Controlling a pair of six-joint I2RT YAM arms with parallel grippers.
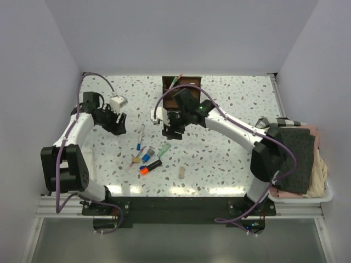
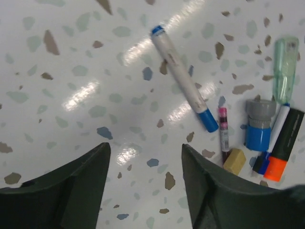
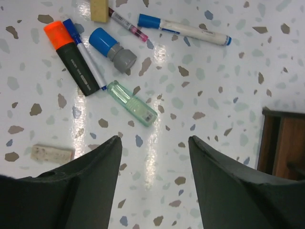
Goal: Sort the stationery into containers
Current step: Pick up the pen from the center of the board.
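The stationery lies in a loose group on the speckled table: a white pen with blue cap point(image 1: 140, 138), a green marker point(image 1: 163, 149), an orange-and-black marker point(image 1: 149, 166), a blue-and-grey piece point(image 1: 147, 155), a tan eraser point(image 1: 135, 159) and a pale eraser block point(image 1: 181, 172). The brown wooden organizer box point(image 1: 184, 87) stands at the back with a green pen in it. My left gripper point(image 2: 145, 150) is open and empty, left of the white pen point(image 2: 183, 81). My right gripper point(image 3: 153, 140) is open and empty, just short of the green marker point(image 3: 132, 103), with the box point(image 3: 283, 143) behind it.
A small white folded item point(image 1: 118, 102) lies by the left arm. A pile of dark and pink cloths point(image 1: 299, 159) sits at the right edge. White walls enclose the table on three sides.
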